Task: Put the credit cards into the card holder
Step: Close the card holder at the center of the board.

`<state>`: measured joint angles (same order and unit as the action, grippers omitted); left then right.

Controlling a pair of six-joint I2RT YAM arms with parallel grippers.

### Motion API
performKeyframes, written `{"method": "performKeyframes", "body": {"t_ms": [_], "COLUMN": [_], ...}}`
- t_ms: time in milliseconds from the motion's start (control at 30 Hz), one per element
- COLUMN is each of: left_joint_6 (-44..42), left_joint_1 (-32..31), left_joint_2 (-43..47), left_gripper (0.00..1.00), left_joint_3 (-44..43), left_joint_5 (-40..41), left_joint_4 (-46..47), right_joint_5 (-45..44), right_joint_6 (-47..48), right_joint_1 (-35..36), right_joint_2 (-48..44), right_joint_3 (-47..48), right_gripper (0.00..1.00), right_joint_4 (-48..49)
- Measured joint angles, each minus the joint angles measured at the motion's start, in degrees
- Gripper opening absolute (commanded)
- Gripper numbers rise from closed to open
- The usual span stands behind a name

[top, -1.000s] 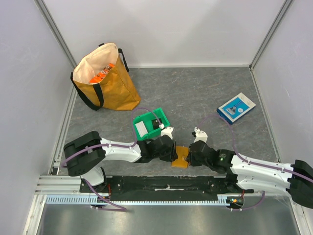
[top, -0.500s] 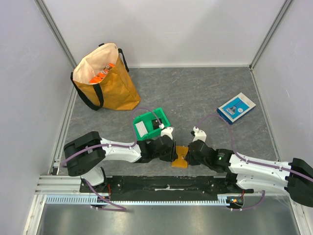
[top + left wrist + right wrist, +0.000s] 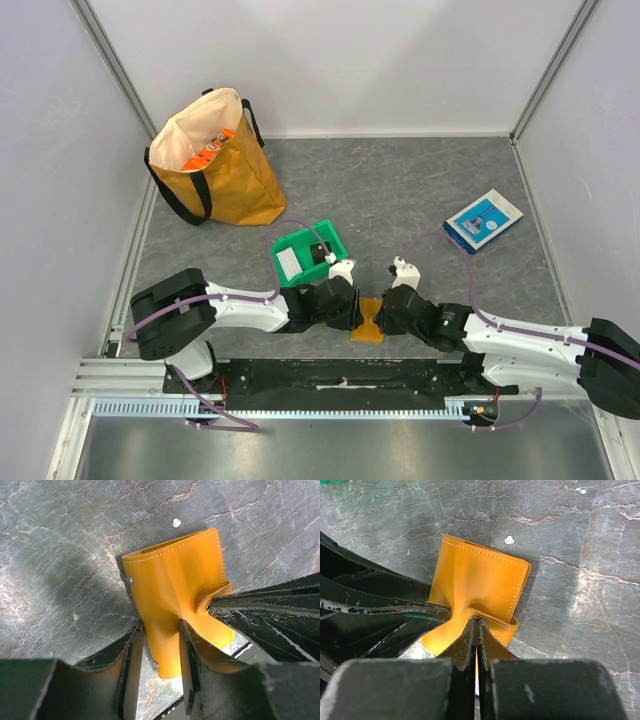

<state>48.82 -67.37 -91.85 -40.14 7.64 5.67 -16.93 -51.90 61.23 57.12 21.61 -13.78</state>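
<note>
Lying folded on the table (image 3: 420,190) near the front edge, orange card holder (image 3: 175,575) is buckled; left gripper (image 3: 160,630) clamps its body, right gripper (image 3: 476,627) pinches its snap tab (image 3: 492,622). Metal stud (image 3: 130,580) shows only from left wrist.

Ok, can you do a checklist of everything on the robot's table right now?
Surface: grey stone-patterned tabletop, one small white speck.
Job's things: orange card holder held between both arms; white card-like piece in the green bin.
Clutter: orange-yellow tote bag, blue-and-white flat box.
Grippers: left gripper pinches the holder's body; right gripper shut on its snap tab.
Cables: purple cables loop over both arms.
Surroundings: white walls; also a black item in the green bin and orange packets in the tote bag.
</note>
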Motion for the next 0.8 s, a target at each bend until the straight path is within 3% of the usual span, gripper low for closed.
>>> {"method": "performKeyframes", "body": {"t_ms": [367,733,800], "left_joint_6": [0.00,0.00,0.00], "left_joint_1": [-0.02,-0.11,-0.15], "left_joint_2": [0.02,0.20,0.24], "left_gripper": [0.41,0.41,0.45], "left_joint_3": [0.15,0.42,0.46], "left_joint_5": [0.33,1.25,1.31], "left_joint_4": [0.13,0.22,0.31], "right_joint_5": [-1.60,-2.95,-3.06], "right_joint_6": [-1.64,1.07,1.46], "right_joint_1": [0.04,0.02,0.02], "right_joint_2": [4.42,16.22,17.09], "right_joint_3": [2.34,12.94,13.97], "right_gripper": [0.00,0.00,0.01], "right_joint_4": [-0.74,-8.63,-9.73]}}
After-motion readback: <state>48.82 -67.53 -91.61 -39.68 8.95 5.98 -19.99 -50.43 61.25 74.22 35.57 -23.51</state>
